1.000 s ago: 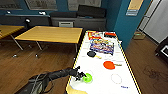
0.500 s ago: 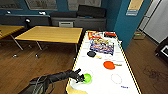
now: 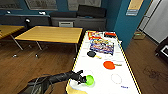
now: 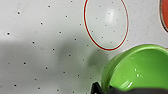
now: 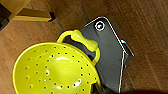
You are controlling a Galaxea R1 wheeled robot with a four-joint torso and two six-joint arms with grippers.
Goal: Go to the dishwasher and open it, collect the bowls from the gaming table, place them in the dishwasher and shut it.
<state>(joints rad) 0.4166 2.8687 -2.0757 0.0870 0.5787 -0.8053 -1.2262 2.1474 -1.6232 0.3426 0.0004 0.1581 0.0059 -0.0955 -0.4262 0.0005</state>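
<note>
The gaming table [image 3: 120, 75] is a long white top with colourful game boxes [image 3: 101, 45] at its far end. At its near left corner my left gripper [image 3: 82, 79] is shut on the rim of a yellow-green bowl [image 3: 89, 80], which the left wrist view shows tilted just above the white top [image 4: 140, 67]. An orange-red paddle [image 3: 109, 65] lies mid-table, and its edge also appears in the left wrist view [image 4: 165, 12]. In the right wrist view a second yellow-green bowl [image 5: 55, 72], perforated and with a loop handle, hangs over the wooden floor with my right gripper [image 5: 98, 87] shut on it. The dishwasher is out of view.
A black paddle [image 3: 92, 53] lies on the white top between the boxes and the orange-red paddle. A red circle outline [image 4: 106, 23] is printed on the top. Yellow-wood tables [image 3: 50, 33] stand to the left on the wooden floor. A blue wall [image 3: 126, 27] runs along the table's right.
My left gripper has drawn the green bowl slightly toward the near end of the table. The head view has not shifted.
</note>
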